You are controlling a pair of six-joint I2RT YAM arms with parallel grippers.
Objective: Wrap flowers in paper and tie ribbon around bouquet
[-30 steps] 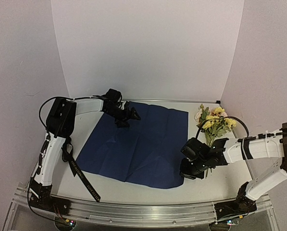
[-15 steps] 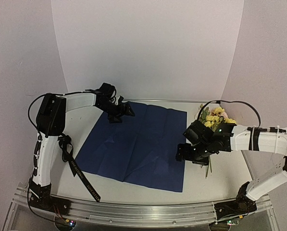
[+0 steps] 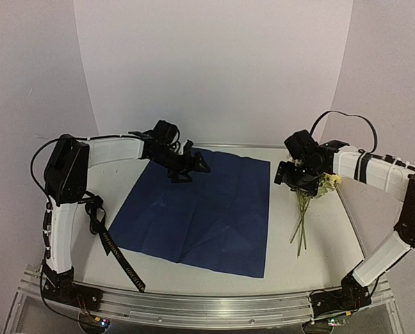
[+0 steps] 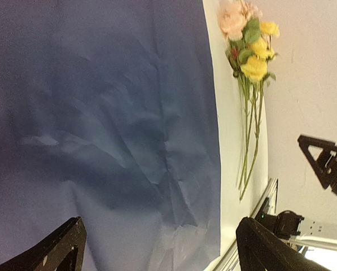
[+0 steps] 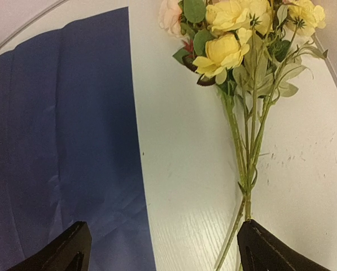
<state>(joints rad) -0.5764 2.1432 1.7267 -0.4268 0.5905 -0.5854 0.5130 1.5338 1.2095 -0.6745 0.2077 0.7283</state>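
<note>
Top external view: the paper (image 3: 200,212) lies flat, navy face up, mid-worktop (image 3: 318,257). The flowers (image 3: 301,223) lie by the right edge, blooms toward the far right corner, apart from the paper. The ribbon (image 3: 113,247) lies along the left edge. The left end effector (image 3: 190,165) hangs over the paper's far edge. The right end effector (image 3: 301,177) hangs above the blooms.

Left wrist view: fingers (image 4: 61,243) stand wide, gripping nothing, above navy paper.

Right wrist view: fingers (image 5: 66,248) stand wide and empty, above the stems and the paper's edge.

One paper (image 3: 200,209), one ribbon (image 3: 116,251), flowers (image 5: 222,51) (one bunch)
</note>
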